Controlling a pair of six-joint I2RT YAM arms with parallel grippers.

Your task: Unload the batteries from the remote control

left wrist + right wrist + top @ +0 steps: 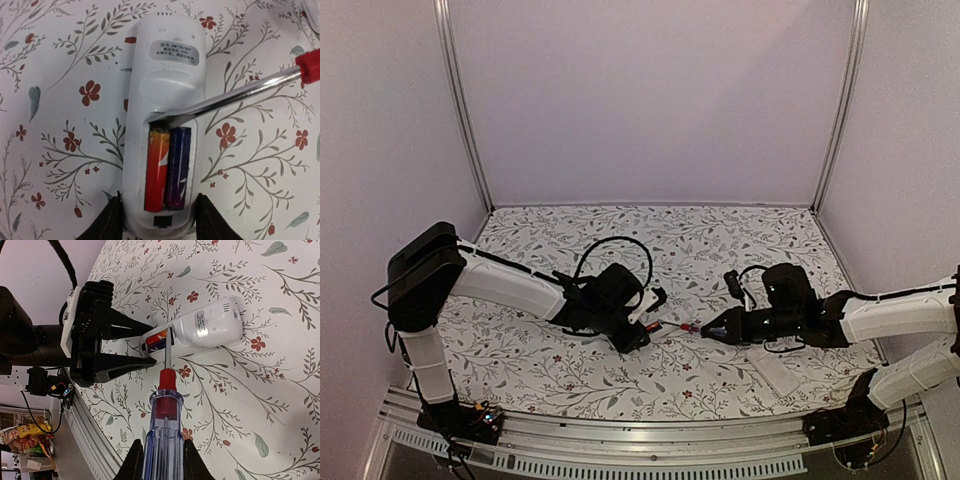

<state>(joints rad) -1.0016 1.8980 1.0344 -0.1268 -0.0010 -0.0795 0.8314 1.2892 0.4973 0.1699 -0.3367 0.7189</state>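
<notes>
The white remote control [170, 75] lies back-up on the flowered cloth, its battery recess uncovered. Two batteries lie side by side in the recess: a red-orange one [157, 170] and a dark blue one [179, 167]. My left gripper [160, 214] is shut on the remote's near end, one finger against each side. My right gripper [160, 455] is shut on the clear blue-and-red handle of a screwdriver [165, 410]. Its steel shaft [235, 95] crosses the remote, and the tip rests at the far end of the recess, above the red-orange battery. Both grippers meet mid-table [670, 327].
A flat white rectangular plate [775, 370] lies on the cloth near the right arm's forearm. White walls and metal posts close off the back and sides. An aluminium rail [640, 440] runs along the near edge.
</notes>
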